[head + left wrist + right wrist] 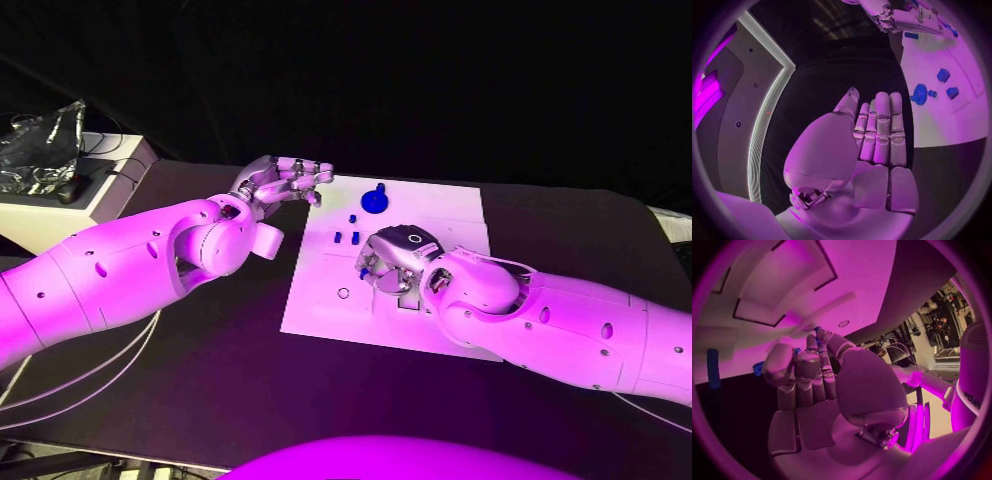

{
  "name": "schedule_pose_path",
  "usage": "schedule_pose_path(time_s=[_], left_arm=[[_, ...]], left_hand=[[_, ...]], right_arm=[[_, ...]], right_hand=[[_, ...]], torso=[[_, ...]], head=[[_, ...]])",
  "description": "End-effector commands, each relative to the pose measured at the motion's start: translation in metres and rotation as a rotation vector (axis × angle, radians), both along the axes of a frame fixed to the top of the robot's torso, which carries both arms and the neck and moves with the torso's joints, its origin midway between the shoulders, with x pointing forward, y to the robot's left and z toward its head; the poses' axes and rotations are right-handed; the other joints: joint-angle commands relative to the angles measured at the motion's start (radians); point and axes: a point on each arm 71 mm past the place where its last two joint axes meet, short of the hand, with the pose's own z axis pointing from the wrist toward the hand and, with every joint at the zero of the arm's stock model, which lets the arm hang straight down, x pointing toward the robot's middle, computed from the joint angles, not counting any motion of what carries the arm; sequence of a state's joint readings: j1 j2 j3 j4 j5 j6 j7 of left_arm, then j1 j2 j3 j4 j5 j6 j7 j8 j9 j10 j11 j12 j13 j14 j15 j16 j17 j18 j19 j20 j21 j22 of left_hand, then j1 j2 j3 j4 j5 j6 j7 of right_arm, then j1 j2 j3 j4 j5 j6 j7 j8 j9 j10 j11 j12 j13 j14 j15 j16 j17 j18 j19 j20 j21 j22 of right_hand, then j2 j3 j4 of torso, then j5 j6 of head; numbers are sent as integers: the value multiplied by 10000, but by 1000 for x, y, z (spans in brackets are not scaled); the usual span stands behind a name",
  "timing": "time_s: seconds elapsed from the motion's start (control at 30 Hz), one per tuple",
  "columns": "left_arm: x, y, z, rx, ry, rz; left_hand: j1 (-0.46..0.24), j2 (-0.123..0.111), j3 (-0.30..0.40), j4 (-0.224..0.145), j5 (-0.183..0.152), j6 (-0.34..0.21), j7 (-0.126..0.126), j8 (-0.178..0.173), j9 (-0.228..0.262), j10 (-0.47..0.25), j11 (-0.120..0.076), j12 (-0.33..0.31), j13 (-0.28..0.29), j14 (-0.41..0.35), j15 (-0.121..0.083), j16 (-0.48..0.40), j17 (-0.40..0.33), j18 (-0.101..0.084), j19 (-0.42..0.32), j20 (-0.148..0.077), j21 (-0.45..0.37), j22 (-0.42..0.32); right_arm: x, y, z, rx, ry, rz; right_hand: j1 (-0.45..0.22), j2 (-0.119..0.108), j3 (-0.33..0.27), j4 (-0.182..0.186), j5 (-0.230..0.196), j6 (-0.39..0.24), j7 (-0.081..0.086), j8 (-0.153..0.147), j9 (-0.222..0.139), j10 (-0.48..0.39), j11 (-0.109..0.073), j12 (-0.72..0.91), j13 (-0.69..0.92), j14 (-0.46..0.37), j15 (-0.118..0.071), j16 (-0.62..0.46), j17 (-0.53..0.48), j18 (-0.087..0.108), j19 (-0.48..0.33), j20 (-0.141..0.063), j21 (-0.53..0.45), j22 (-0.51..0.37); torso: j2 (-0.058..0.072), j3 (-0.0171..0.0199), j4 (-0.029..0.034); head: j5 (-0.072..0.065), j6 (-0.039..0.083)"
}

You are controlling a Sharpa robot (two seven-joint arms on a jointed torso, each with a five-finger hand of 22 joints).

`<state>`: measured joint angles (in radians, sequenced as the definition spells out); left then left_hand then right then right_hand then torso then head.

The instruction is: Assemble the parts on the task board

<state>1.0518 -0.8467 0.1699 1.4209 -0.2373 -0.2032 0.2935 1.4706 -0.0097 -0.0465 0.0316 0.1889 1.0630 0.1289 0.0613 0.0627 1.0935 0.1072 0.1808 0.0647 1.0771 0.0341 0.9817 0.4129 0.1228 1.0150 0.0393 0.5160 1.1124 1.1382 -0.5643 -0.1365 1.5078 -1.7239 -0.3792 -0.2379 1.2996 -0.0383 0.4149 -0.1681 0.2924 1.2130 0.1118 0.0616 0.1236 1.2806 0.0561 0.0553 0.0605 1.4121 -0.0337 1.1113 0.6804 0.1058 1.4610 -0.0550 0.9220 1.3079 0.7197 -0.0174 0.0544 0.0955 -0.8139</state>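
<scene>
1. Right robot hand (pixel 392 262) sits over the middle of the white rectangular task board (pixel 433 215), palm down, its fingers curled in together; the right wrist view shows a small blue part (pixel 818 336) at its fingertips, apparently pinched there, though how firmly I cannot tell.
2. Left robot hand (pixel 281 182) hovers at the board's far left corner, over the black bench (pixel 216 350); the left wrist view shows its palm flat with fingers straight and side by side, holding nothing.
3. On the board's far end, a round blue disc part with a small tab (pixel 375 199) lies near the left robot hand.
4. Between that disc and the right robot hand lie three small blue block parts (pixel 348 232), close to each other.
5. Near the board's left edge, level with the right robot hand, is a small black circle outline marked on the white plate.
6. Beyond the bench's far left corner stands a white box (pixel 87 195) with crumpled clear plastic on top.
</scene>
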Motion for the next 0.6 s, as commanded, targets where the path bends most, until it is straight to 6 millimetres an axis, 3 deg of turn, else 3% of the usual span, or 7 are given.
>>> schedule_pose_path(time_s=[0.03, 0.1, 0.2, 0.43, 0.53, 0.6], left_arm=[[-1, -3, 1, -42, -43, -218], [-1, -3, 1, -39, -41, -218], [-1, -3, 1, -33, -39, -211], [-1, -2, 1, -21, -39, -184], [-1, -2, 1, -14, -38, -163], [-1, -2, 1, -6, -38, -141]], left_hand=[[20, -1, 48, 1, 43, -5, 35, 44, 13, -87, -14, -64, -8, -47, 10, 33, -16, -39, -45, 23, -67, 14], [20, -1, 48, 1, 43, -5, 35, 44, 13, -87, -14, -64, -8, -47, 10, 33, -16, -39, -45, 23, -67, 14], [20, -2, 53, 1, 46, 2, 32, 45, 14, -101, -11, -62, -7, -50, 11, 44, -23, -36, -41, 25, -71, 24], [27, -2, 60, -2, 45, 2, 39, 45, 14, -155, 5, -82, -10, -51, 19, 53, -31, -32, -36, 28, -76, 33], [27, -2, 60, -2, 45, 2, 39, 45, 14, -155, 5, -82, -10, -51, 19, 53, -31, -32, -36, 28, -76, 33], [24, -9, 60, -2, 42, 1, 42, 45, 14, -200, 19, -99, -10, -61, 29, 55, -39, -28, -35, 33, -81, 38]], right_arm=[[-1, 1, -5, -320, 49, 97], [-2, 2, -5, -294, 59, 169], [-3, 3, -5, -249, 110, 286], [-2, 2, -6, -256, 169, 383], [-2, 1, -5, -132, 102, 363], [-1, 0, -4, 63, -15, 335]], right_hand=[[-1, 97, 7, -49, 17, 33, -4, 32, 8, 177, -88, 33, 6, -19, -60, 5, -25, 189, 450, 13, -68, 1138], [-2, 41, -40, -70, 30, 6, 9, 30, -21, 126, -74, 39, 7, -32, -50, -29, -66, 197, 436, 21, -127, 1125], [-151, -241, -354, -14, 218, -270, 76, 17, -230, -196, 22, 42, 4, -48, 21, -100, -162, 227, 420, 67, -272, 1092], [-284, -514, -561, 113, 227, -487, 179, 15, -523, -952, 255, 33, -13, -76, 171, -252, -292, 375, 350, 196, -878, 950], [-283, -626, -659, 177, 230, -550, 199, 9, -568, -1243, 335, 37, -14, -75, 227, -353, -390, 489, 332, 273, -1291, 853], [-187, -784, -940, 211, 232, -956, 280, 21, -564, -1683, 466, 47, -11, -111, 306, -629, -579, 672, 199, 376, -2276, 562]], torso=[[-11, -4, 6], [-9, 2, -1], [-9, 2, -11], [-8, 6, -15], [-13, 11, -19], [-13, 10, -21]], head=[[30, -23], [40, -31], [53, -46], [78, -64], [64, -79], [41, -74]])
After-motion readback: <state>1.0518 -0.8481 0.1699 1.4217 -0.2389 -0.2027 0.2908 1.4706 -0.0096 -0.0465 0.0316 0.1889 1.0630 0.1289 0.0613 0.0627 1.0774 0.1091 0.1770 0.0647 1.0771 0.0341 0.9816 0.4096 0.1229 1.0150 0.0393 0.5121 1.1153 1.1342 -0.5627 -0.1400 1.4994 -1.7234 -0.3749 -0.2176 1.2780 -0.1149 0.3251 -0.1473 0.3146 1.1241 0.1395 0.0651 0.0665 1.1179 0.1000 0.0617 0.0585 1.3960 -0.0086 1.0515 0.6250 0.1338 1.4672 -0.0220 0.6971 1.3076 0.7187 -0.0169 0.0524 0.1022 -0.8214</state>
